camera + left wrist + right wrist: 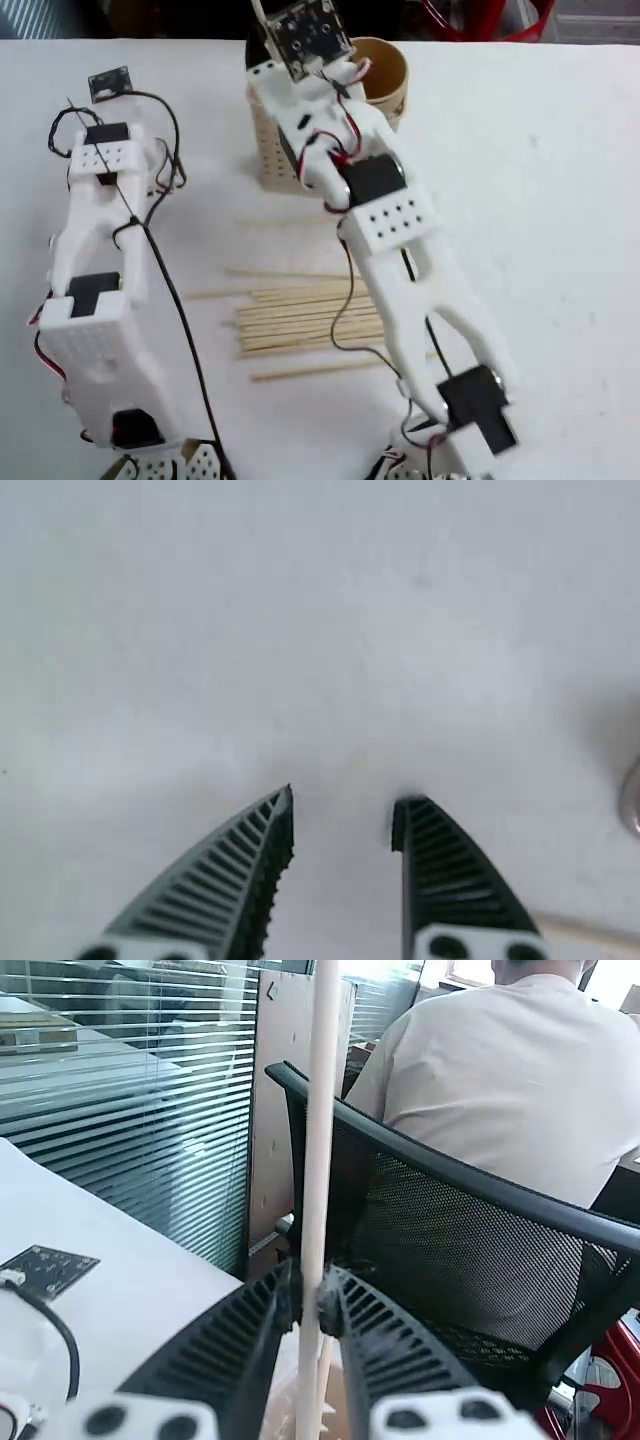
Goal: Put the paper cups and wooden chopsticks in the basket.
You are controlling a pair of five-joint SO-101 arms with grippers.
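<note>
The right tool (310,1312) is clenched on 1 wooden chopstick (322,1140), held upright, its upper end cut off by the frame edge. In the high view that arm stretches to the upper middle of the frame, and its wrist covers most of the basket (266,150), so the inside is hidden. 1 paper cup (388,72) stands just right of the basket, partly behind the arm; whether they touch is unclear. The pile of chopsticks (300,320) lies at centre on the counter (540,200), some passing under the arm. The left tool (340,815) hangs released over bare counter.
</note>
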